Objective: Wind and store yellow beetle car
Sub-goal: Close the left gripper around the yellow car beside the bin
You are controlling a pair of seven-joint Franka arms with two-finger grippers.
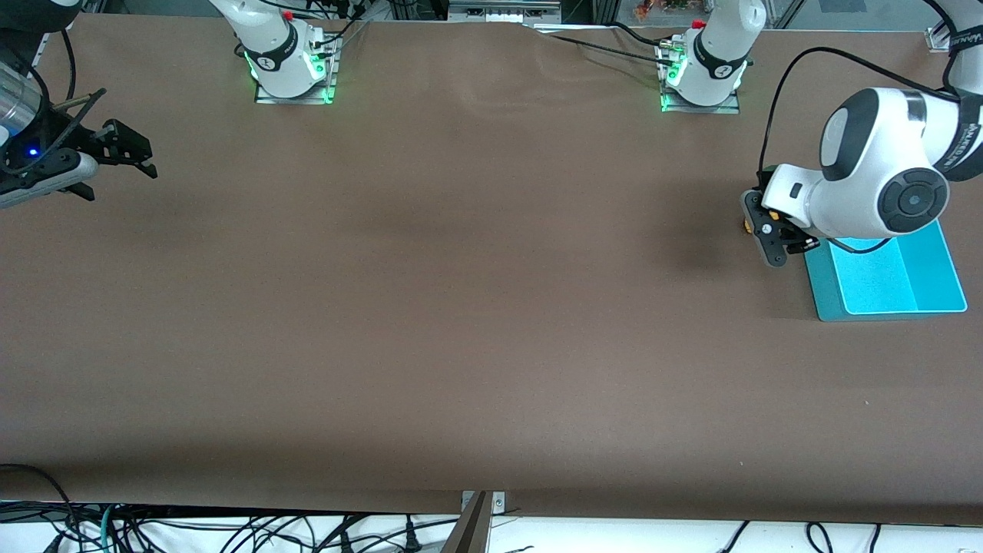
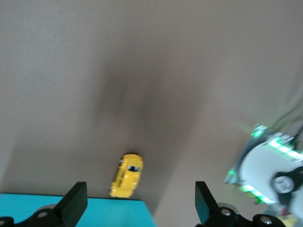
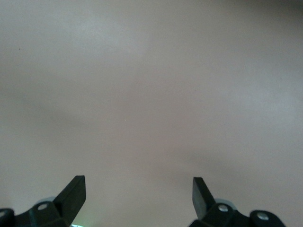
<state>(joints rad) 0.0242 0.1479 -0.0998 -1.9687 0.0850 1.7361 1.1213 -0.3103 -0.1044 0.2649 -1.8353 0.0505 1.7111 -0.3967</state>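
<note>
Fingers (image 2: 75,202) of both grippers spread, empty; yellow beetle car (image 2: 127,175) on brown table (image 1: 461,307) beside tray (image 1: 933,265).

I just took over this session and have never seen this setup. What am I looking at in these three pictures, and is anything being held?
Two robot arms work at a brown table. The wide picture looks down from across the table; the other two come from cameras on each arm's wrist. The left gripper hangs open over the yellow beetle car, a tiny toy on the table beside a turquoise tray at the left arm's end. The right gripper waits open over bare table at the right arm's end. Neither gripper holds anything.
</note>
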